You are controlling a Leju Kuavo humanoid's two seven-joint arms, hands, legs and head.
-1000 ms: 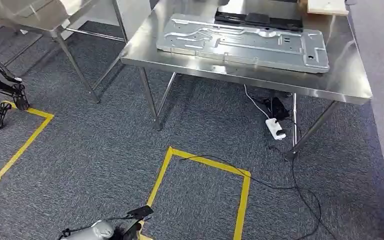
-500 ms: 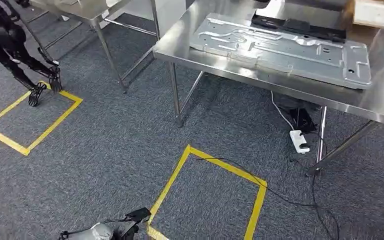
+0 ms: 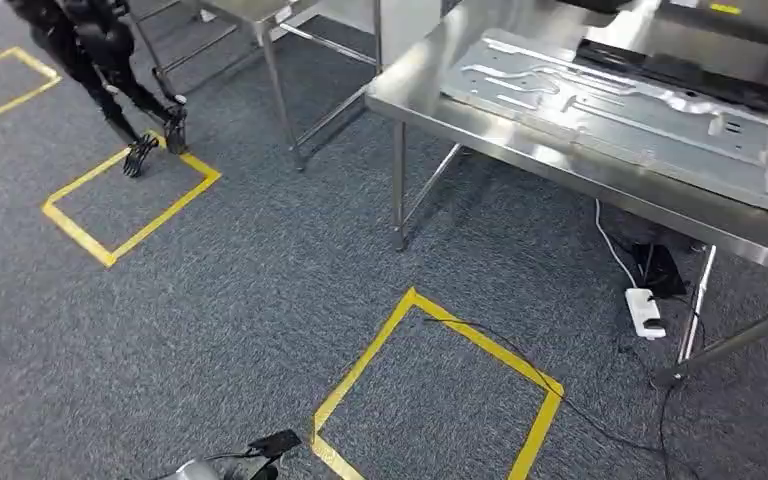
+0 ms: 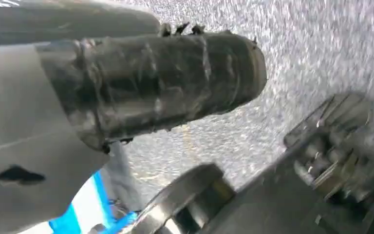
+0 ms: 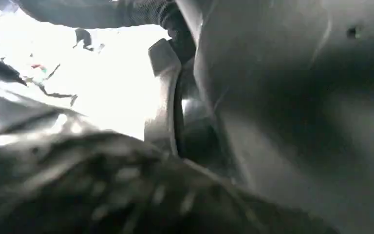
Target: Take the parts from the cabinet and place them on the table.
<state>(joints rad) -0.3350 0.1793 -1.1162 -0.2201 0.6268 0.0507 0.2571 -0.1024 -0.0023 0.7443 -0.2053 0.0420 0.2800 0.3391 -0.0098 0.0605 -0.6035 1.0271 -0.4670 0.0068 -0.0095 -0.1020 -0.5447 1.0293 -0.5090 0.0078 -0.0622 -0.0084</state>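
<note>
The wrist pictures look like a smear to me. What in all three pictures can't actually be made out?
- Left hand: left wrist view, motion blur; whether the fingers are open or closed is unclear.
- Right hand: right wrist view, dark and blurred; its state cannot be told.
- Metal panel on the steel table: head view, cut off by the right edge.
- Dark figure: head view, cut off by the top edge.
- Cabinet: cannot be made out.

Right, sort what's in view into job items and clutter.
Job: steel table; stamped metal panel lying on it.
Lying about: white power strip and black cables under the table; yellow floor tape; second steel table.
</note>
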